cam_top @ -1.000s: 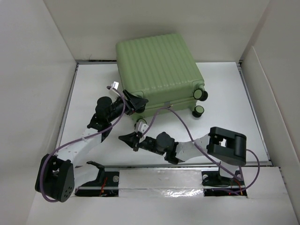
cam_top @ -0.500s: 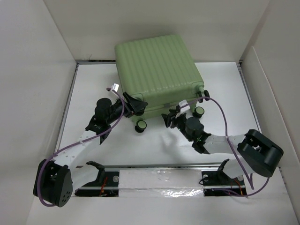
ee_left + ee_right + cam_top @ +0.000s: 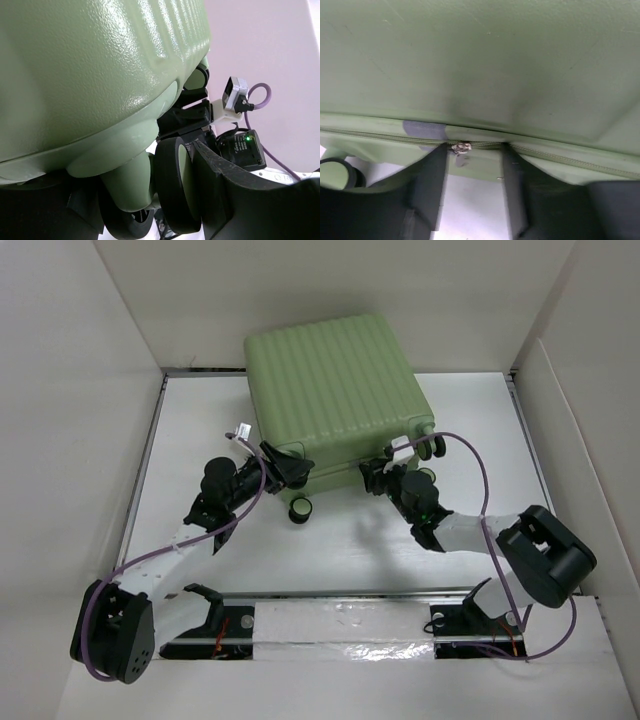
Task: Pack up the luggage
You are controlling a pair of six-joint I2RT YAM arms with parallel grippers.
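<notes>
The luggage is a pale green ribbed suitcase, shut and lying flat at the back middle of the table. My left gripper is at its near left corner. In the left wrist view the gripper is closed around a black-and-green wheel under the shell. My right gripper is at the suitcase's near edge. In the right wrist view it is open, its fingertips against the zip seam, with the metal zipper pull beside the left finger.
A lower wheel juts out below my left gripper, and two more wheels stick out at the right corner. White walls enclose the table on three sides. A metal rail runs along the near edge.
My right arm has swung from the left middle of the table to the right and forward, up to the suitcase's near edge. The left gripper has barely moved.
</notes>
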